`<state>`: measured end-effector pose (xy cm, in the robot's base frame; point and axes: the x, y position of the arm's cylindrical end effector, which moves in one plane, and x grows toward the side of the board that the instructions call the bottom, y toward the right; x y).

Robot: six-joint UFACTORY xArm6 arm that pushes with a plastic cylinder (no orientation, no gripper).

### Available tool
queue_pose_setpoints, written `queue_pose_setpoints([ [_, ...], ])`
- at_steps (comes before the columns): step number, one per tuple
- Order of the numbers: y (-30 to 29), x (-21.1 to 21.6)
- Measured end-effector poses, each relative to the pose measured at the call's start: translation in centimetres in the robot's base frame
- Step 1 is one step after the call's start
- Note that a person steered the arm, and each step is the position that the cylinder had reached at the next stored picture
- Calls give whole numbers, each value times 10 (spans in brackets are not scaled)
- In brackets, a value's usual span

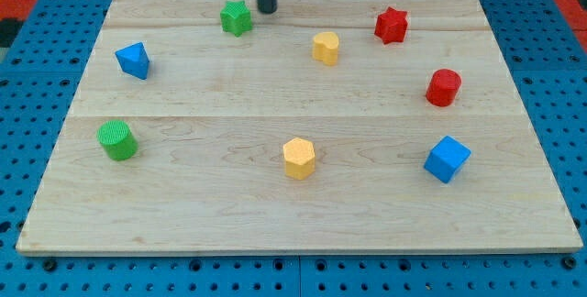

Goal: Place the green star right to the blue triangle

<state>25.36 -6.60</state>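
Observation:
The green star [236,17] lies near the view's top, left of centre, on the wooden board [183,196]. The blue triangle [133,60] lies lower and further to the view's left. My tip [266,10] is at the view's top, just right of the green star, close to it with a small gap showing.
A yellow block [325,47] and a red star [391,25] lie right of my tip. A red cylinder [443,87] and a blue cube [447,159] sit at the right. A green cylinder [117,140] is at the left, a yellow hexagon [299,158] bottom centre.

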Motion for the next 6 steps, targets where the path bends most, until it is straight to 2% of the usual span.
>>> queue_pose_setpoints([
  [1, -20, -2],
  [2, -11, -46],
  [3, -73, -21],
  [4, -94, 23],
  [6, -54, -21],
])
